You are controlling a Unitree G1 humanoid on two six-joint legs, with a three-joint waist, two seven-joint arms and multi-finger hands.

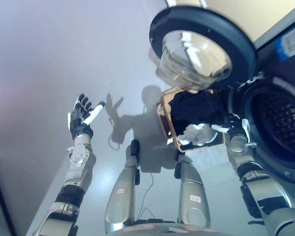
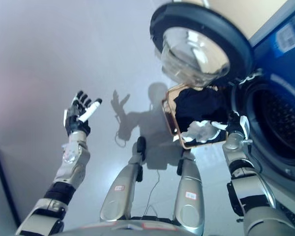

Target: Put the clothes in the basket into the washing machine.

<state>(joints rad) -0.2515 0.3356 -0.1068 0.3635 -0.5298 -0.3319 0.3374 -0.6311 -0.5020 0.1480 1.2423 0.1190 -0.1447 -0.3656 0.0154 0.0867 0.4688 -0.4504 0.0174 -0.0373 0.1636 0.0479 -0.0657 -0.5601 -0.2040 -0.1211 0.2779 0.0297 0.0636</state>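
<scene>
— Looking down at the floor (image 1: 49,59): where's the laundry, relative to the arms?

— The basket (image 1: 168,129) sits on the floor just in front of the washing machine (image 1: 280,118), tucked under its open door (image 1: 201,46), which swings out over the basket's far rim. Inside lie a black garment (image 1: 196,107) towards the far side and a white garment (image 1: 196,133) at the near rim. The drum opening (image 2: 278,125) is just to the right of the basket, so the clothes need to travel sideways to the right and up over the machine's lip.

— Which robot hand is closer?

— The right robot hand (image 1: 236,129), clearly. It is at the basket's near right corner, between the basket and the drum. The left robot hand (image 1: 82,118) is well apart, raised over bare floor on the far left.

— What are they gripping?

— The left one is released, fingers spread, holding nothing. The right one touches or overlaps the white garment's edge, but its fingers are mostly hidden against the cloth and rim, so I cannot tell whether it has closed on anything.

— Your judgement of the step?

— Probably reaching for the white piece. Both garments appear to be in the basket, so the task looks barely begun. The overhanging door leaves little headroom on the far side.
</scene>
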